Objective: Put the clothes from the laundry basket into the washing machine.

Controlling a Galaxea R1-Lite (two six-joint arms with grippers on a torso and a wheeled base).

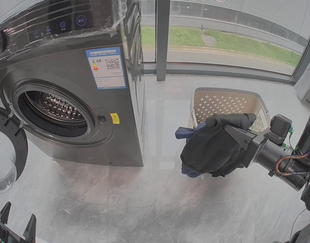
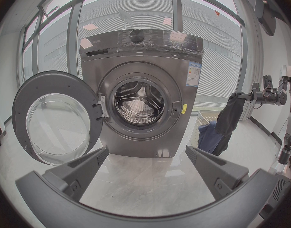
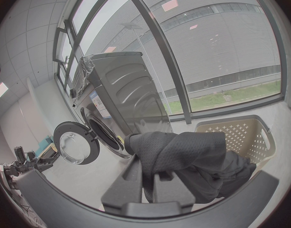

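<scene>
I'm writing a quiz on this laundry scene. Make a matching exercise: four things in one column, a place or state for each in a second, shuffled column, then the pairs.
1. washing machine door
2. dark garment
3. laundry basket
4. left gripper

A. on the floor by the window
B. fingers apart, nothing between them
C. swung open on its hinge
D. clamped in the right gripper

Pairs: 1-C, 2-D, 3-A, 4-B.

Dark garment (image 1: 209,147) hides laundry basket (image 1: 229,103) front; door (image 1: 8,142) cut off
</scene>
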